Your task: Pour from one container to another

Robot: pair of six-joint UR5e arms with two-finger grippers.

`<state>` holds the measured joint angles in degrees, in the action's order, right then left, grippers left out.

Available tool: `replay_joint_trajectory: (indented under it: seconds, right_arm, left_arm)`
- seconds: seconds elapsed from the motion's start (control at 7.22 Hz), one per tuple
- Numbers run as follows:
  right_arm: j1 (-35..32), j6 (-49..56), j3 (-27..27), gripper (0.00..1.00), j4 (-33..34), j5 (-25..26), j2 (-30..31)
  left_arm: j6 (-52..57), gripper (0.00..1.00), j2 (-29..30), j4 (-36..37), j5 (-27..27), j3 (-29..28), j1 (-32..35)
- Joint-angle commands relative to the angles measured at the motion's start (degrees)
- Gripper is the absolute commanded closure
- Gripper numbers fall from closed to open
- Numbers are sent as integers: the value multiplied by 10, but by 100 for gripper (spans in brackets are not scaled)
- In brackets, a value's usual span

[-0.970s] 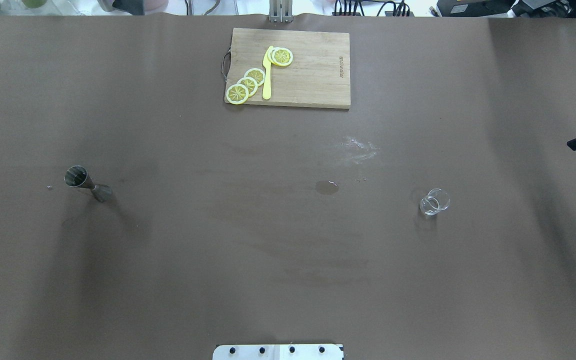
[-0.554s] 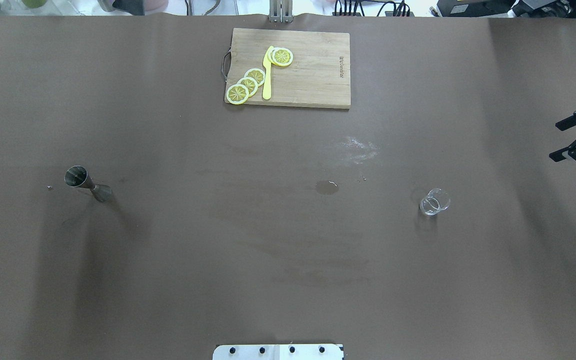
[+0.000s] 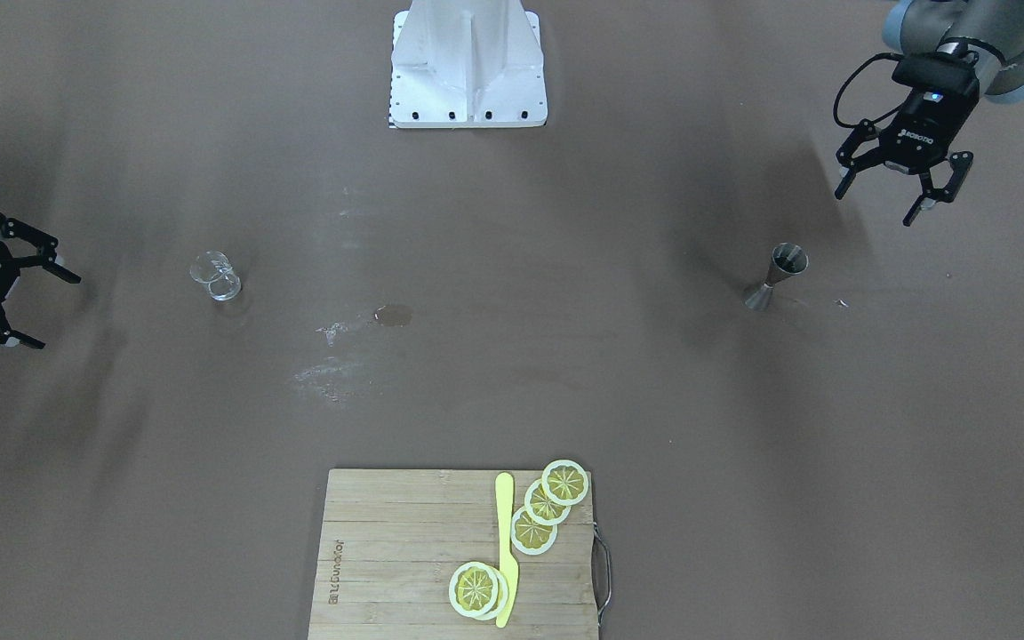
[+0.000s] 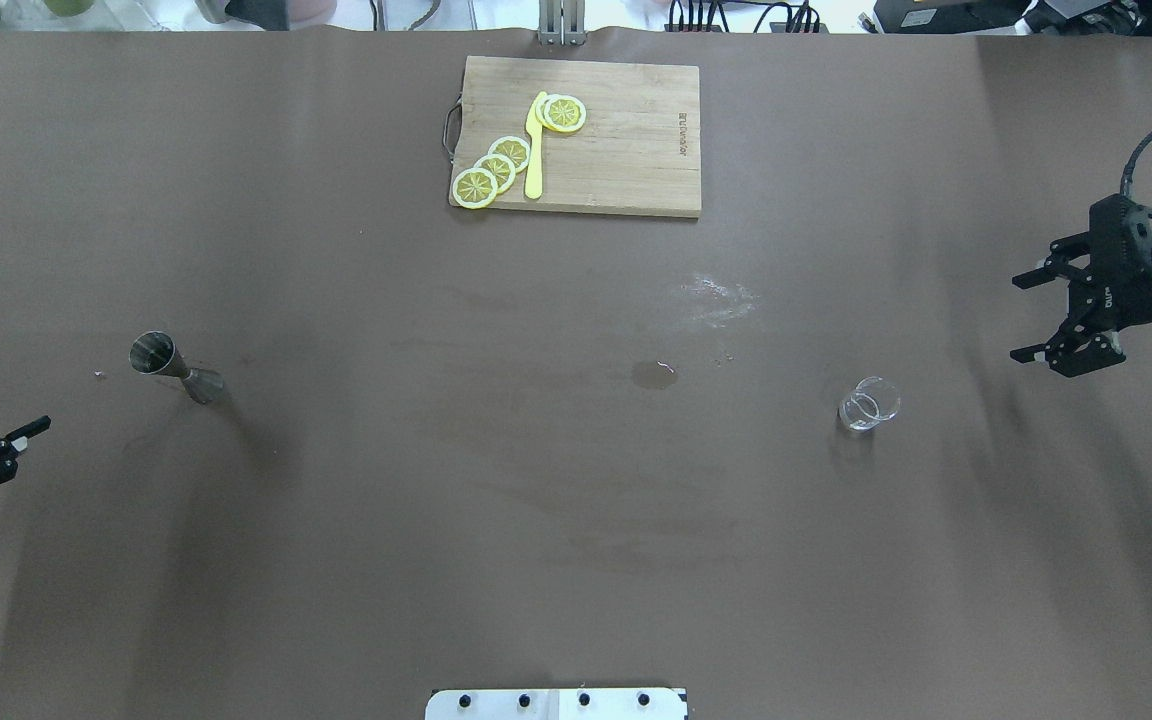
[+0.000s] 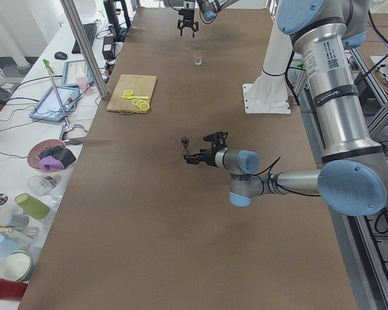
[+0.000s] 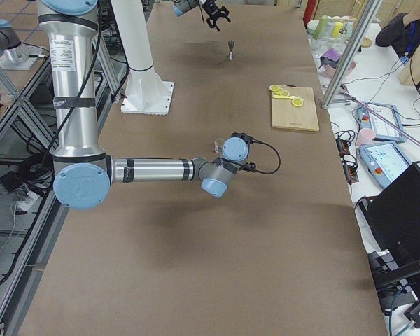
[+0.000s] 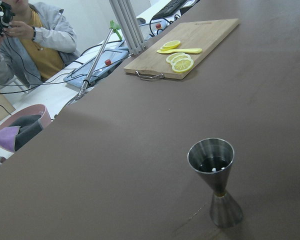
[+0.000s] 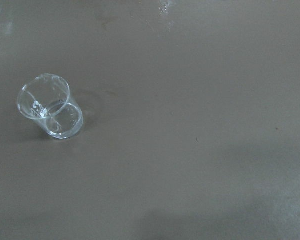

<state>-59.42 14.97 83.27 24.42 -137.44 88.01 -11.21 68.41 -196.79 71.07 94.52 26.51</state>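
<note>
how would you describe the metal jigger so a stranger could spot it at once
On the brown table, start from the wooden cutting board at the far edge and look toward the robot's left side. There the jigger stands upright, alone. Its hourglass shape in shiny steel sets it apart from the clear little glass on the opposite side.

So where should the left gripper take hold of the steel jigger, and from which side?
Probably at the narrow waist of the jigger, coming in level from its outer side, where the open left gripper hangs. It stands upright with what looks like liquid in the upper cup, and both cones flare from that waist.
</note>
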Motion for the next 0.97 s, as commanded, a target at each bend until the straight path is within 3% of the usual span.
replay_joint_trajectory:
  seconds: [0.0, 0.55, 0.69, 0.83]
  right_arm:
    - [45, -27, -30, 0, -124, 24, -6]
    - [85, -95, -68, 0, -281, 20, -5]
    - [89, -107, -74, 0, -296, 23, -9]
    - [91, -107, -85, 1, -301, 24, -20]
  left_arm:
    - [0, 0, -24, -17, -83, 0, -62]
    - [-12, 1, -28, -14, -168, -6, -114]
    - [-74, 2, -24, -11, -285, -5, -197]
    - [-87, 2, -20, 37, -384, 1, -251]
